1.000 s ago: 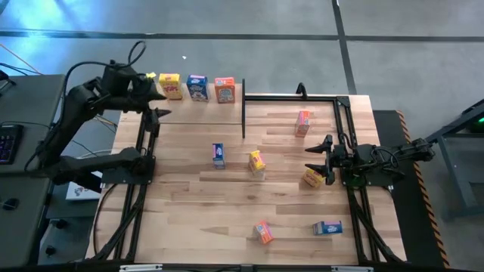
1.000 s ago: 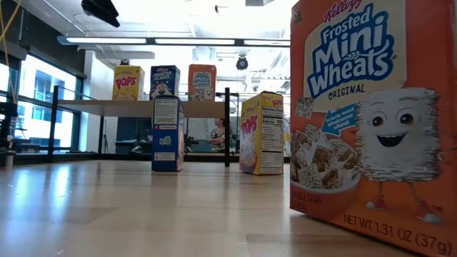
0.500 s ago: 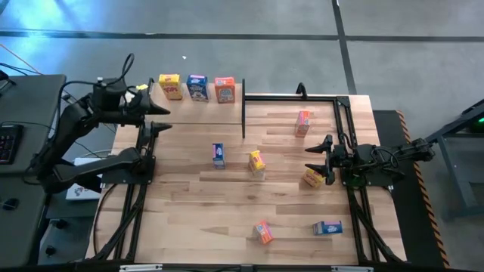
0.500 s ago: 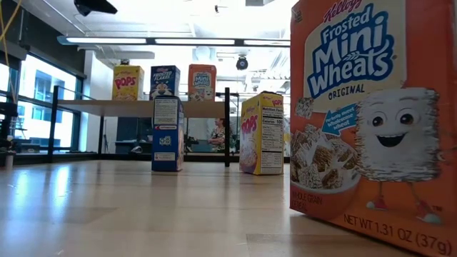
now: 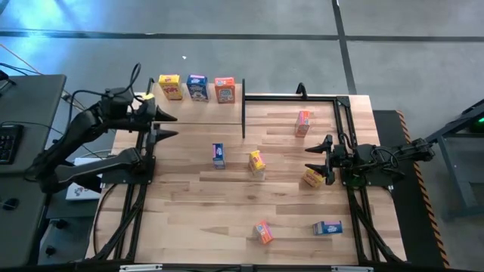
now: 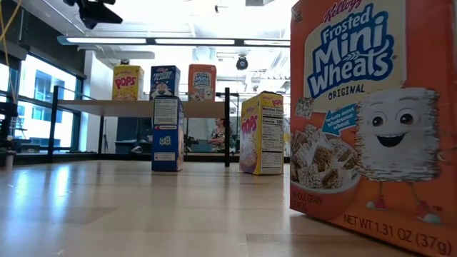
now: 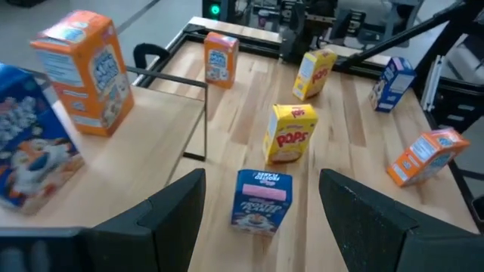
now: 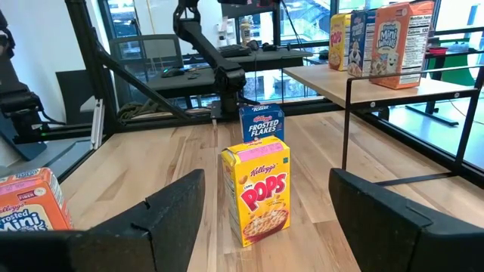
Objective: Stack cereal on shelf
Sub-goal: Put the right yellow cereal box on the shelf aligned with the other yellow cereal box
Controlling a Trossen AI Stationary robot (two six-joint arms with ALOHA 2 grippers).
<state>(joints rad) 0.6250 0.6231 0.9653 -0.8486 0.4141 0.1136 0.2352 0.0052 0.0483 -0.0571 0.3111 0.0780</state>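
Standing in a row on the shelf [image 5: 193, 112] at the table's far left: a yellow Pops box [image 5: 170, 86], a blue Frosted Flakes box [image 5: 197, 87] and an orange Mini-Wheats box [image 5: 224, 89].

Hovering at the shelf's left end, just short of the yellow box: the left gripper [image 5: 168, 125], fingers [image 7: 162, 219] spread wide apart and holding nothing.

Waiting at the table's right edge: the right gripper [image 5: 316, 157], fingers [image 8: 170, 211] likewise parted and empty, sitting just beside a tilted yellow box [image 5: 312, 177].

Standing upright near the middle of the wooden tabletop [image 5: 189, 204]: a second blue box [image 5: 218, 155] and, just to its right, a second yellow Pops box [image 5: 257, 162].

Standing farther back toward the right, near the black frame [image 5: 291, 97]: another orange box [image 5: 303, 122].

Sitting along the near edge, well apart from the shelf: a third orange box [image 5: 263, 231] and a third blue box [image 5: 327, 227], the latter standing upright.

Filling the right of the low view, closest to that camera: an orange Mini-Wheats box [image 6: 371, 114], with the shelf's three boxes lined up in the distance behind.
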